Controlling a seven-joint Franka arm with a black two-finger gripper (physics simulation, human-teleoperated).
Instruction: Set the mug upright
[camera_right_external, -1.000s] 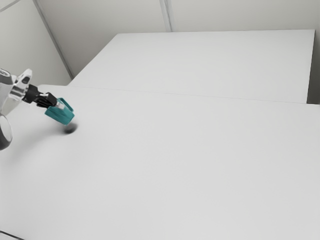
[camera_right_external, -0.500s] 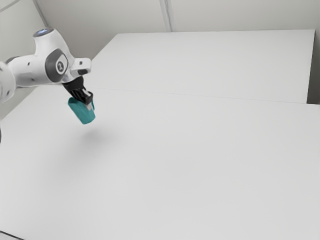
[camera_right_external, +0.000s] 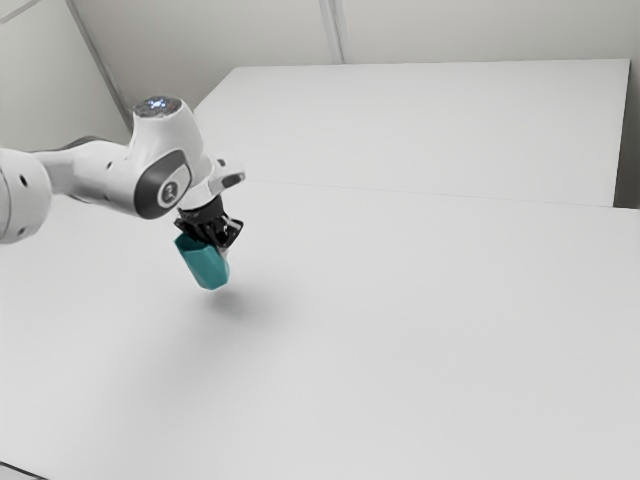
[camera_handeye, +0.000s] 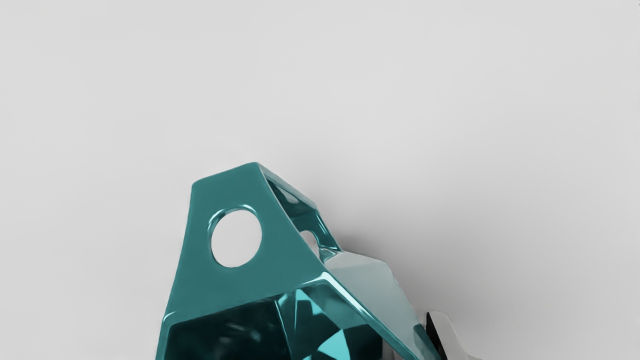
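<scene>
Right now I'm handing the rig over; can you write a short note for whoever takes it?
Gripper: shut on the mug, at its wall.
Mug: tilted, mouth toward the exterior view's left and upward. Judging by the soft shadow, it looks to be held just above the table.
Done: mug gripped and apparently lifted.
Left: turn it upright, lower it until its base sits flat, then open and back away. I would level it before lowering.
</scene>
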